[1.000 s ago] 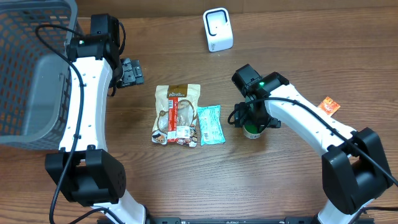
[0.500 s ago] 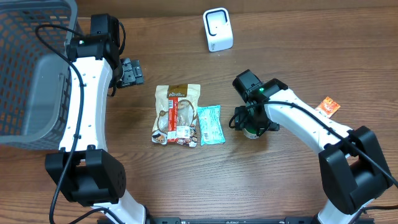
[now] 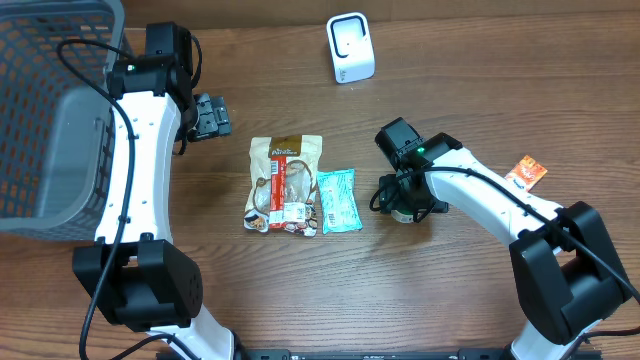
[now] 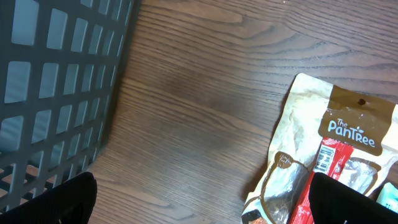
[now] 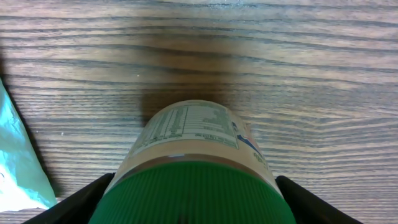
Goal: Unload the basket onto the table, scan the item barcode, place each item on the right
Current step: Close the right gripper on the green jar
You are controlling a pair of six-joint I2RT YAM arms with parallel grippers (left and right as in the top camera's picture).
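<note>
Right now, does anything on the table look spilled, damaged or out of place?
Nothing stands out. The snack pouch and teal packet lie flat side by side, the green-lidded jar sits intact between the fingers of the right tool, nothing spilled.

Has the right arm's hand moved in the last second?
Yes. The right fingers lowered slightly, around the green-lidded jar.

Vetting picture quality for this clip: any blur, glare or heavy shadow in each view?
Overhead: even light, sharp, no glare on the table. Left wrist: pouch print readable, basket slightly softer. Right wrist: jar close, its green lid soft, label text too small to read, dark shadow behind it.
</note>
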